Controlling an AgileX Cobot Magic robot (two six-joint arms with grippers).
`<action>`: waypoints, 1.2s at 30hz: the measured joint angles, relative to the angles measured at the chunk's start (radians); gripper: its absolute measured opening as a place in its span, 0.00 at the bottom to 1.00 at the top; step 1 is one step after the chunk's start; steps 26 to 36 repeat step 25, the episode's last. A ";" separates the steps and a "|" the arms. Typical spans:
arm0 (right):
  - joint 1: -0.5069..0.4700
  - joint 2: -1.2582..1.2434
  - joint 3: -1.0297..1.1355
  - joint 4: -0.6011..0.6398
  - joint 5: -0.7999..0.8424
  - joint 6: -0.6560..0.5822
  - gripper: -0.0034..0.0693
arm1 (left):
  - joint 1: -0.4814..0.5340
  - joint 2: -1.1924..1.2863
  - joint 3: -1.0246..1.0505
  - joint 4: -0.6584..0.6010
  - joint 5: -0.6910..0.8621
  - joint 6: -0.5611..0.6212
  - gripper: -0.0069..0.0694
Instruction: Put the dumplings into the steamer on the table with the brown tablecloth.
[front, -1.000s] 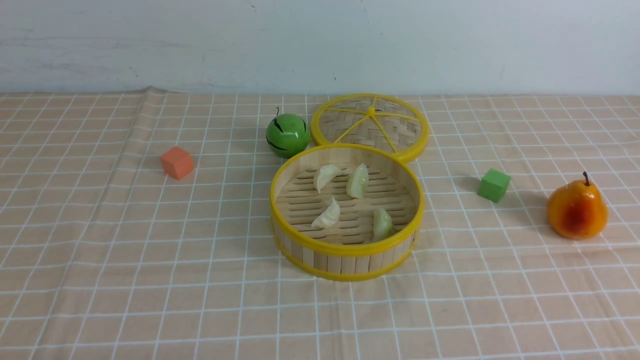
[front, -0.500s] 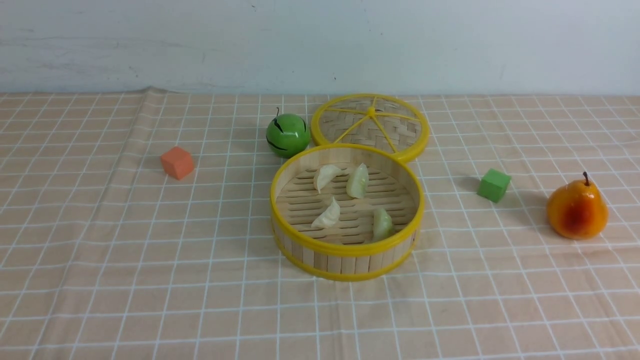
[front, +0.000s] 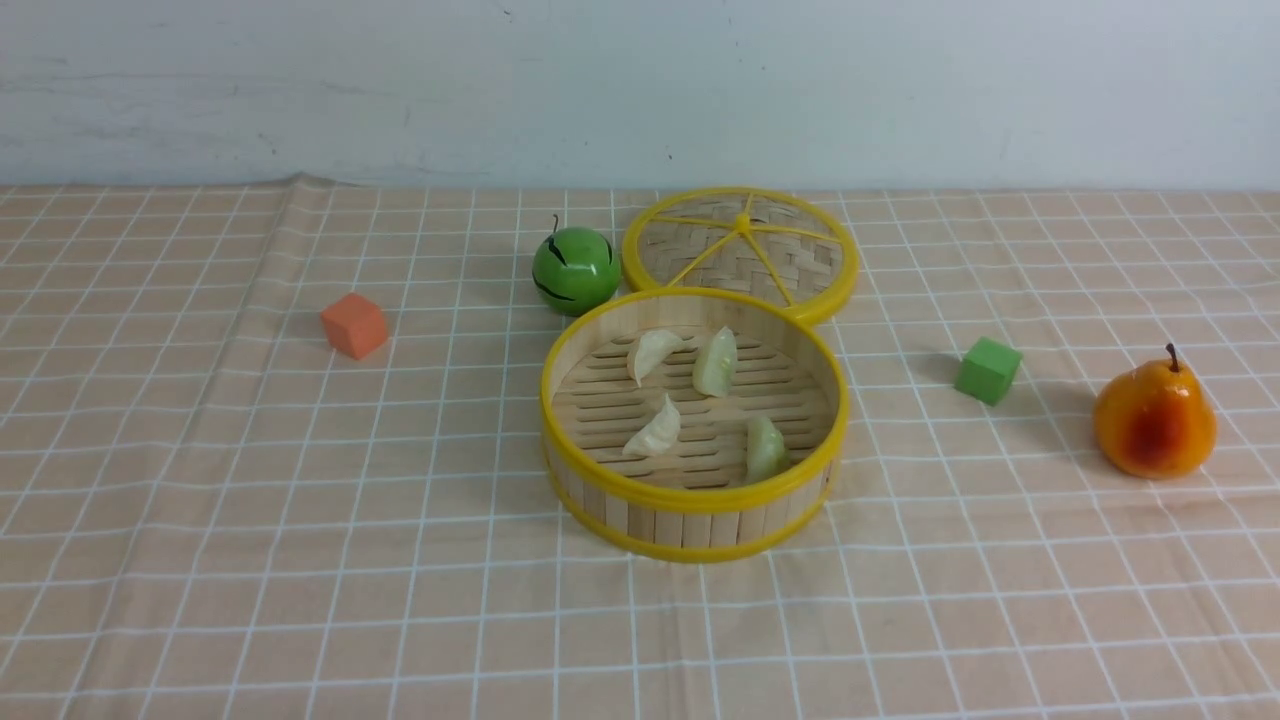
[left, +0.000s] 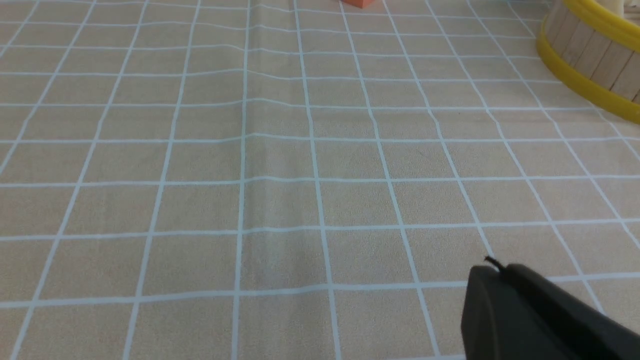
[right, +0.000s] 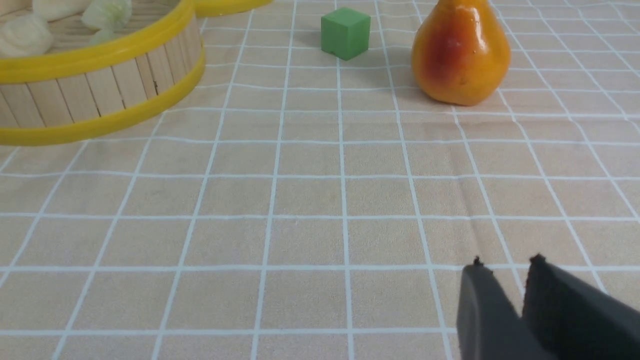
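Note:
The round bamboo steamer (front: 690, 500) with yellow rims stands mid-table on the brown tablecloth (front: 300, 560). Several dumplings lie on its slatted base: creamy white ones (front: 652, 352) (front: 655, 430) and pale greenish ones (front: 716, 364) (front: 765, 448). Neither arm shows in the front view. In the left wrist view my left gripper (left: 495, 267) hovers over bare cloth, shut and empty, with the steamer (left: 590, 55) off at the frame's edge. My right gripper (right: 507, 262) is open by a narrow gap with nothing in it, well short of the steamer (right: 100, 85) and its dumplings (right: 22, 37).
A flat woven lid (front: 740, 250) lies just behind the steamer, with a green ball-like fruit (front: 575, 270) beside it. An orange cube (front: 354, 325) sits to the left. A green cube (front: 988, 370) and an orange pear (front: 1155, 420) sit to the right.

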 joint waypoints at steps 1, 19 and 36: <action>0.000 0.000 0.000 0.000 0.000 0.000 0.24 | 0.000 0.000 0.000 0.000 0.000 0.000 0.08; 0.000 0.000 0.000 0.000 0.000 0.000 0.25 | 0.000 0.000 0.000 0.000 0.000 0.000 0.09; 0.000 0.000 0.000 0.000 0.000 0.000 0.27 | 0.000 0.000 0.000 0.000 0.000 0.000 0.10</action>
